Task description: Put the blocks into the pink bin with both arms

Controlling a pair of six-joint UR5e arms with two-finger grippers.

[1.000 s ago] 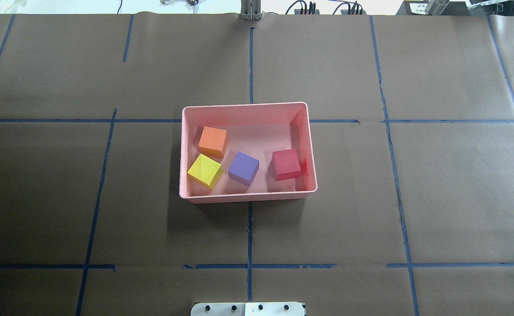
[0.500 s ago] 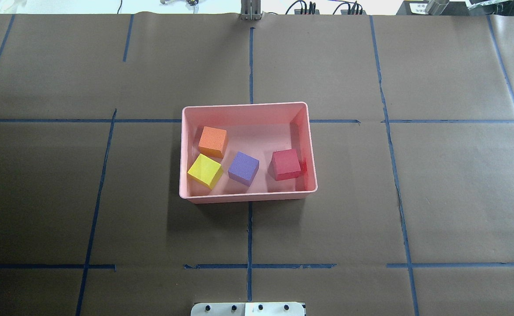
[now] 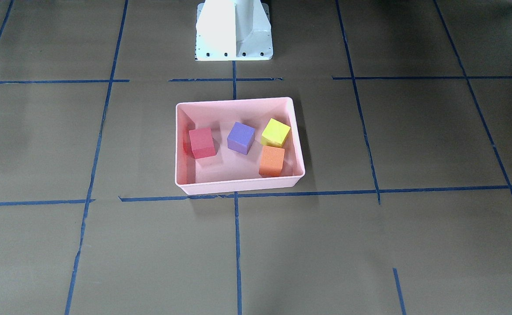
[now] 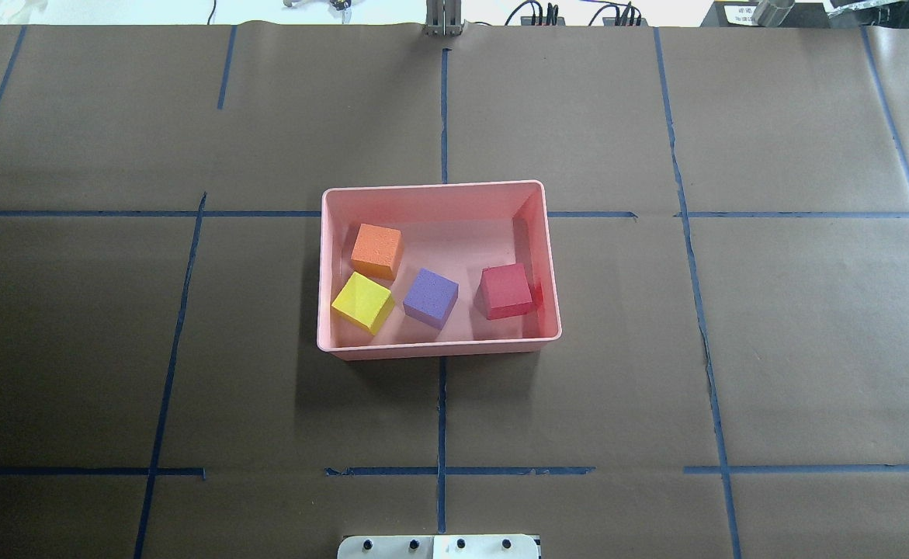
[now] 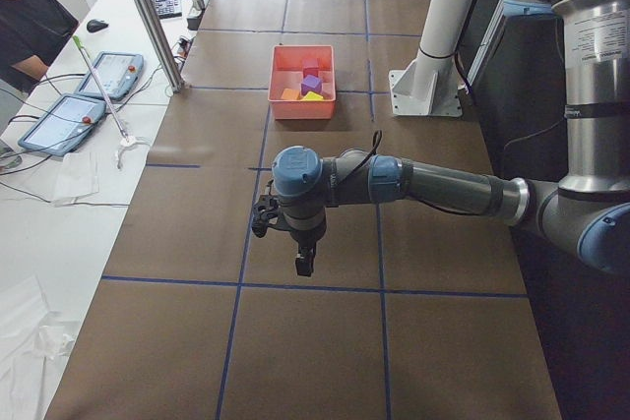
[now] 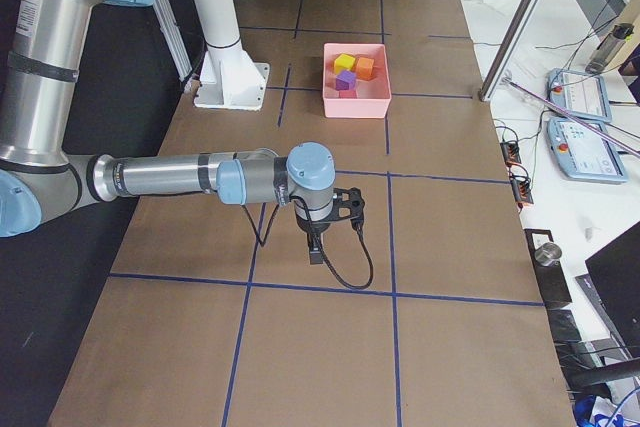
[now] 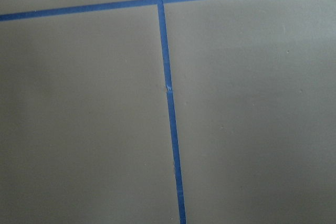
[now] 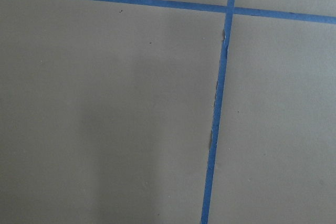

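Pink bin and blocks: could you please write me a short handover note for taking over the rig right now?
Left pincer: above the table, away from the pink bin; open or shut cannot be told.
Right pincer: the same.
The pink bin holds the red block, purple block, yellow block and orange block, each on its floor.
Done: all four blocks are in.
Left: no block remains outside in these views.

Seen from the left side, the left arm (image 5: 443, 187) is stretched level toward 9 o'clock, with the left gripper (image 5: 305, 265) pointed straight down. Seen from the right side, the right arm (image 6: 170, 177) is stretched toward 3 o'clock, with the right gripper (image 6: 316, 252) likewise pointed down. The stance of either gripper's jaws cannot be told.
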